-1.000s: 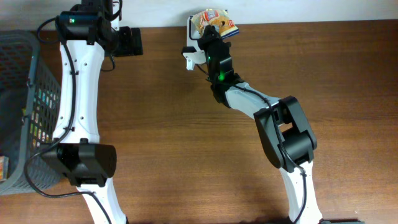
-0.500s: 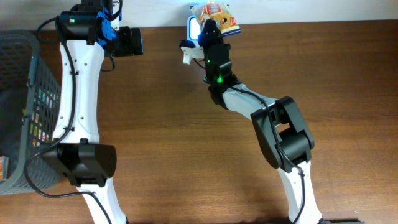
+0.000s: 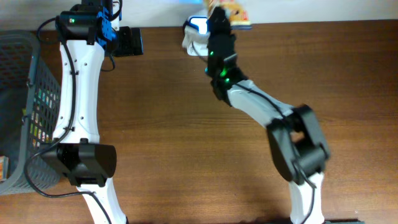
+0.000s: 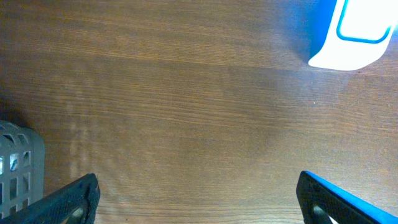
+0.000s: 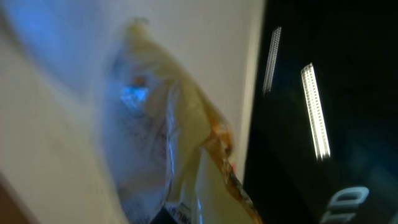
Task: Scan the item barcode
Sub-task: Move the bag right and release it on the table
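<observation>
The item is a yellow-orange snack packet (image 3: 234, 11) at the table's far edge, and my right gripper (image 3: 219, 20) is shut on it. Just to its left stands the white scanner (image 3: 194, 28), glowing blue. In the right wrist view the crinkled packet (image 5: 163, 140) fills the middle, blurred and lit blue on one face; no barcode can be made out. My left gripper (image 3: 129, 41) hovers open and holds nothing at the far left of the table. In its wrist view the fingertips (image 4: 73, 200) stand wide apart over bare wood, with the scanner (image 4: 350, 36) at the top right.
A grey wire basket (image 3: 17, 93) holding goods stands at the table's left edge, and its corner (image 4: 16, 167) shows in the left wrist view. Brown wood table (image 3: 186, 137) lies between the arms. A white wall runs behind the far edge.
My right arm has swung the packet farther back and to the right, past the scanner's top. The scanner's blue glow came on. The left arm has stayed still.
</observation>
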Available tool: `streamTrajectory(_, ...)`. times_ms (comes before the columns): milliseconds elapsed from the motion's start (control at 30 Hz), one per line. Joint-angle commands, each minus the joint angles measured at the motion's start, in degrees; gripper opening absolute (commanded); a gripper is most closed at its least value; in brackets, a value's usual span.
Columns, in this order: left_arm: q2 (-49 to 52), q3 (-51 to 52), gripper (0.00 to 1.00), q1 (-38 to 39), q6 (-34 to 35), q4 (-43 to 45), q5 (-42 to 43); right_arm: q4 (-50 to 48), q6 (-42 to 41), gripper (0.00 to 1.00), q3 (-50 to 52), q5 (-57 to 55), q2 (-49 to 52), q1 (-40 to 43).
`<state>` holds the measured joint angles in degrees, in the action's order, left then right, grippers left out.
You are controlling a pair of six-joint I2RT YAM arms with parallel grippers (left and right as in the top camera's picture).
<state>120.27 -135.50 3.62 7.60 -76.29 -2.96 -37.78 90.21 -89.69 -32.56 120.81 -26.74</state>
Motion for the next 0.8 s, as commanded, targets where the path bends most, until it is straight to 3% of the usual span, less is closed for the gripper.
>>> streamTrajectory(0, 0.07, -0.50, 0.99, -0.04, 0.50, 0.11, 0.42, 17.25, -25.05, 0.04, -0.96, -8.31, -15.39, -0.04)
streamTrajectory(67, 0.07, -0.50, 0.99, -0.04, 0.50, 0.11, 0.42, 41.03, -49.33, 0.04, -0.96, 0.94, -24.20, 2.38)
streamTrajectory(167, 0.07, -0.50, 0.99, -0.04, 0.50, 0.11, 0.42, 59.36, -73.94, 0.04, -0.96, 19.32, -32.39, 8.96)
streamTrajectory(200, 0.07, -0.50, 0.99, -0.04, 0.50, 0.11, 0.42, 66.55, -86.36, 0.04, -0.96, 28.76, -35.45, 14.34)
streamTrajectory(267, 0.07, -0.50, 0.99, -0.04, 0.50, 0.11, 0.42, 76.91, -100.85, 0.04, -0.96, 36.76, -37.59, 23.52)
streamTrajectory(367, 0.07, -0.50, 0.99, -0.04, 0.52, 0.11, 0.42, 87.08, -105.74, 0.04, 1.86, 48.11, -35.76, 38.42)
streamTrajectory(500, 0.07, -0.50, 0.99, -0.04, 0.50, 0.11, 0.42, 82.18, -108.78, 0.04, 12.02, 53.16, -29.35, 49.55)
streamTrajectory(667, 0.07, -0.50, 0.99, -0.04, 0.52, 0.11, 0.42, 67.38, -114.42, 0.04, 21.70, 54.69, -22.01, 55.71)
streamTrajectory(767, 0.07, -0.50, 0.99, -0.04, 0.52, 0.11, 0.42, 68.30, -114.92, 0.05, 22.82, 54.90, -21.62, 56.37)
